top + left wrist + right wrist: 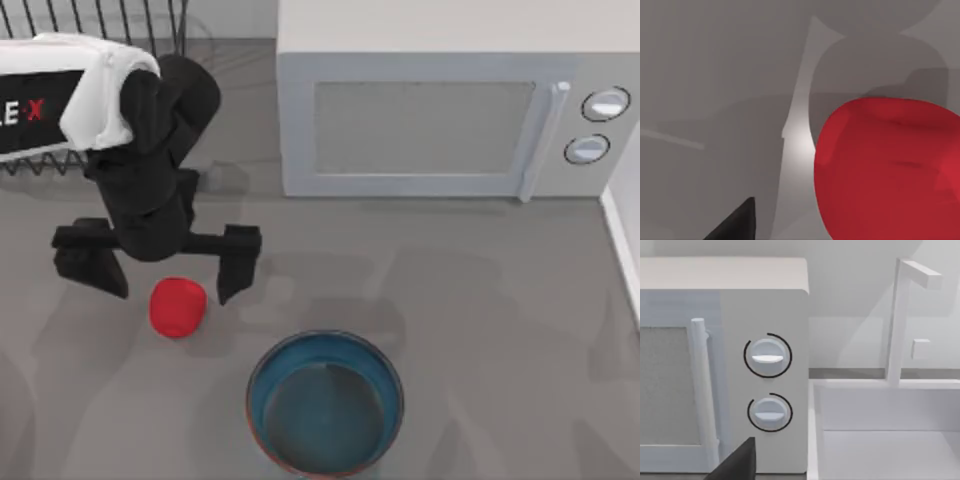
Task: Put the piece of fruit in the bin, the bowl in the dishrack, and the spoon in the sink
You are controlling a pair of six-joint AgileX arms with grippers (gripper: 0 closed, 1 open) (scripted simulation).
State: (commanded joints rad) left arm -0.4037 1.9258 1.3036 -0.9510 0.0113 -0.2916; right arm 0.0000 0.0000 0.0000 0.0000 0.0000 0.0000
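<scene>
Your left gripper (172, 283) hangs spread wide over the small, glossy, plain red apple (178, 307) near the counter's left edge.

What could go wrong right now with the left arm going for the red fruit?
The round red fruit sits off-centre between the open left pincer fingers, so closing may nudge it and roll it away. A rolling fruit could head toward the bowl nearby on the table.

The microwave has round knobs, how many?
2. Both sit on the microwave at its right end, past the door handle: the upper knob directly above the lower knob.
</scene>
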